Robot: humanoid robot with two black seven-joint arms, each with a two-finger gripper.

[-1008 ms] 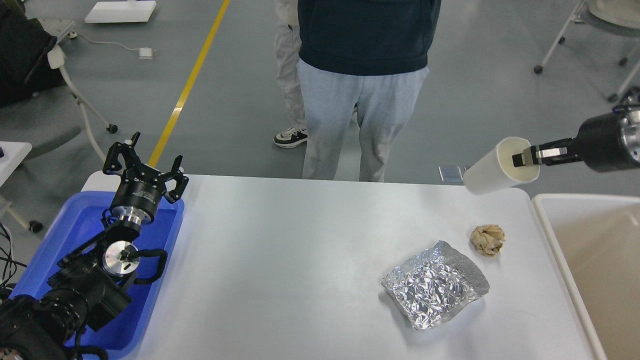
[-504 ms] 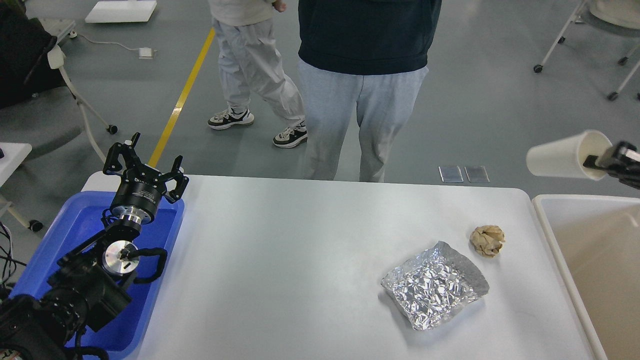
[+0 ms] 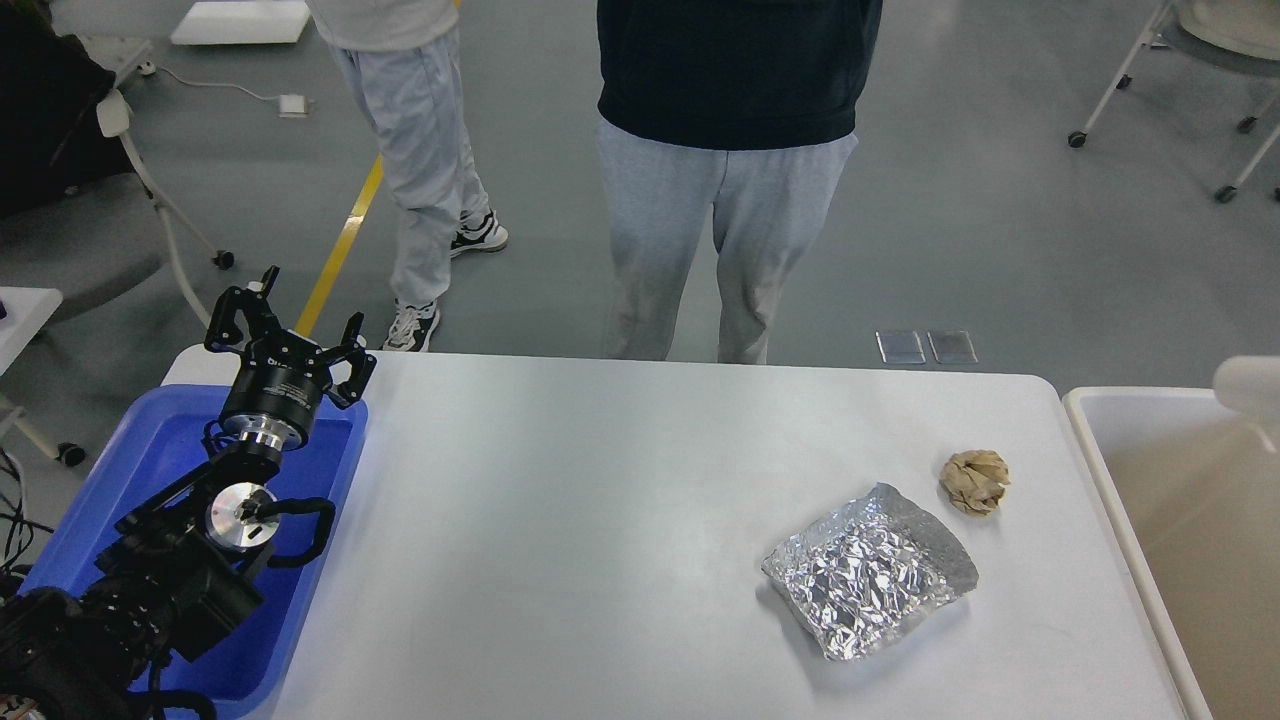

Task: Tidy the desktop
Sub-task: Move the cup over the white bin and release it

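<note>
Your right hand has gone out of view; the cup [image 3: 1250, 385], maybe dropping, is over the bin [image 3: 1100, 470]. Left hand [image 3: 287, 335] is spread wide. Foil [image 3: 868, 570] and paper ball [image 3: 975, 481] wait on the counter [image 3: 600, 520].

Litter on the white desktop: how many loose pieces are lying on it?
2. A crumpled foil sheet lies front right on the desktop; a brown paper ball sits just behind it, nearer the bin. Nothing seems hidden.

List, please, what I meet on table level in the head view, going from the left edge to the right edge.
Blue tray with the left gripper above it → bare desktop → foil sheet → crumpled brown paper ball → cream-white bin.
</note>
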